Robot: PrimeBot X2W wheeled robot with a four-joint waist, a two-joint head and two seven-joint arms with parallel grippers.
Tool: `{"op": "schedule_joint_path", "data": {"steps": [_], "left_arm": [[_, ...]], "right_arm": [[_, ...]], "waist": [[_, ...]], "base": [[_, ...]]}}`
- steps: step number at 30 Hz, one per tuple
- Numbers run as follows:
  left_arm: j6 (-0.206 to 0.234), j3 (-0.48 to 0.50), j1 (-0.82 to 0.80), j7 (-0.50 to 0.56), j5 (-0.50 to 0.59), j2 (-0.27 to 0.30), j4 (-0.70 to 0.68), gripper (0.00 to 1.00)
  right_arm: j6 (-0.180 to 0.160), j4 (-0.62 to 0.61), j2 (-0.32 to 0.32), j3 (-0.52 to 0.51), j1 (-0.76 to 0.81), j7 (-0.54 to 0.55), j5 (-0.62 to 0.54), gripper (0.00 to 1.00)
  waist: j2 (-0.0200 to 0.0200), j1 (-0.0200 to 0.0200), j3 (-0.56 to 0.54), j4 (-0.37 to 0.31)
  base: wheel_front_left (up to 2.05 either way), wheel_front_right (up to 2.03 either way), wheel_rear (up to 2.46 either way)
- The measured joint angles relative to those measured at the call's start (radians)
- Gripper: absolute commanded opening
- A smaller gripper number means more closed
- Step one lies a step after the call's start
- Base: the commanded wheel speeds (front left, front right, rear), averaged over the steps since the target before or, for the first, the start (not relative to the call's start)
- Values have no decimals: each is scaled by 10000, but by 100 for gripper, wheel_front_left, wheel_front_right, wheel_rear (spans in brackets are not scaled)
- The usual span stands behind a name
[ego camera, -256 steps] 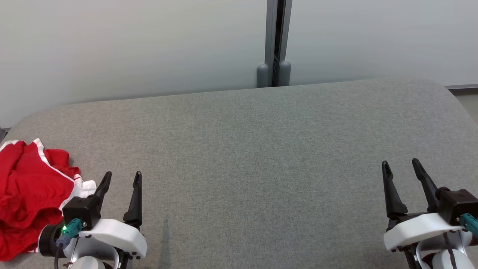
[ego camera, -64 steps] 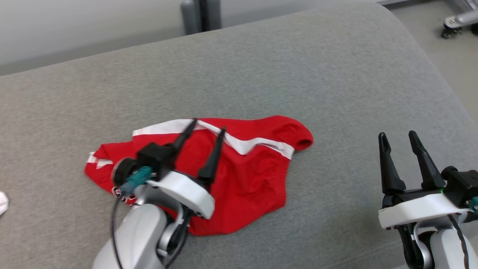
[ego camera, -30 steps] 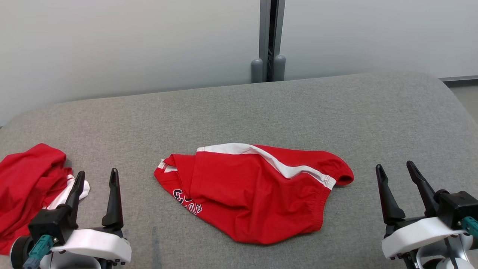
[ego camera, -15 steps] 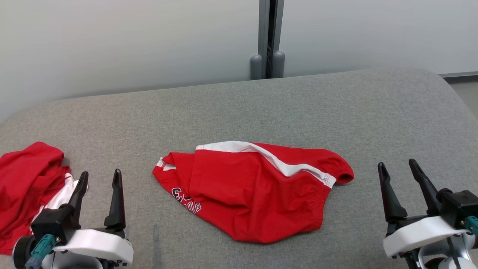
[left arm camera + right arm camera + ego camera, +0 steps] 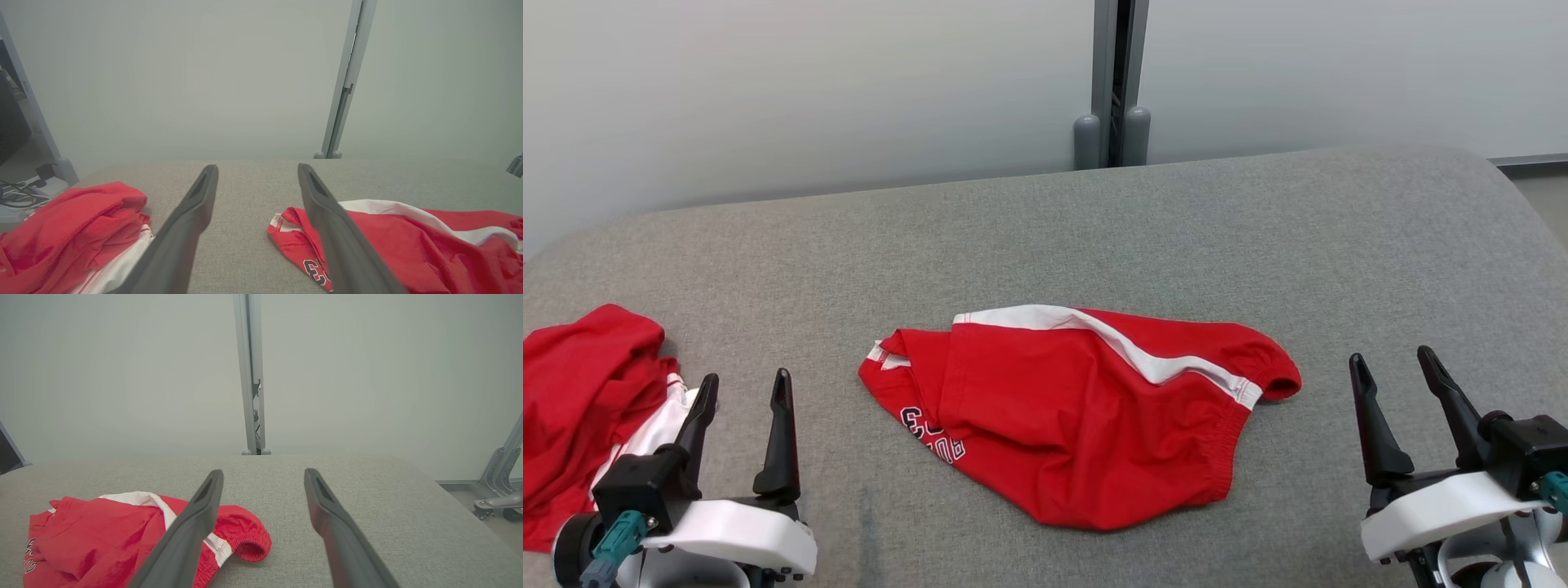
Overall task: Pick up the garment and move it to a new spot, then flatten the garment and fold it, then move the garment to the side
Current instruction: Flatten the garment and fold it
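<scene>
A red garment (image 5: pixel 1086 416) with a white stripe and dark lettering lies crumpled in the middle of the grey padded table (image 5: pixel 1094 229). The left wrist view has the garment (image 5: pixel 408 241) at lower right; in the right wrist view the garment (image 5: pixel 102 539) is at lower left. My left gripper (image 5: pixel 745 389) stands open at the lower left, apart from the garment, nothing between its fingers. At the lower right my right gripper (image 5: pixel 1394 364) is open too and empty, to the right of the garment's elastic hem.
A second heap of red and white clothes (image 5: pixel 588 400) lies at the table's left edge, just left of my left gripper; the left wrist view shows that heap (image 5: pixel 69 232) as well. A grey post (image 5: pixel 1115 82) stands behind the table. Wheeled stand legs (image 5: pixel 498 498) are off right.
The garment has been laid in the middle of the table and let go since the earliest frames. Over the last second only the camera shifted slightly; both grippers stay open.
</scene>
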Motion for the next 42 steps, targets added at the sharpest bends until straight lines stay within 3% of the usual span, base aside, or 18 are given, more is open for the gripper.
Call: {"op": "schedule_joint_path", "data": {"steps": [8,11,23,32,33,34,42], "left_arm": [[-128,-222,-994,171,198,92,17,100],[-512,-483,-1830,481,171,23,472,100],[-2876,-1555,-4637,3072,-1279,-754,4564,100],[-3423,-1509,-5761,3545,-1680,-851,6949,100],[-3507,-1484,-5820,3476,-1732,-876,7051,69],[-3570,-1473,-5893,3417,-1785,-918,7139,3],[-3887,-1563,-6071,2675,-1707,-857,7089,0]], "right_arm": [[0,-104,2,244,-293,2,54,100],[0,-81,2,357,-442,-21,52,100],[0,456,-2,869,-1115,-489,410,100],[0,897,-2,976,-1334,-813,570,100],[0,920,-2,972,-1354,-838,570,100],[0,951,-2,957,-1366,-857,577,100],[0,1099,-2,798,-1446,-961,671,100]], "waist": [[0,0,377,-199],[0,0,684,-359],[0,0,1913,-1359],[0,0,2359,-1991],[0,0,2377,-2021],[0,-1,2390,-2036],[0,0,2356,-1863]], "base": [[0,0,0],[0,0,0],[0,0,0],[0,0,0],[0,0,0],[0,0,0],[0,0,0]]}}
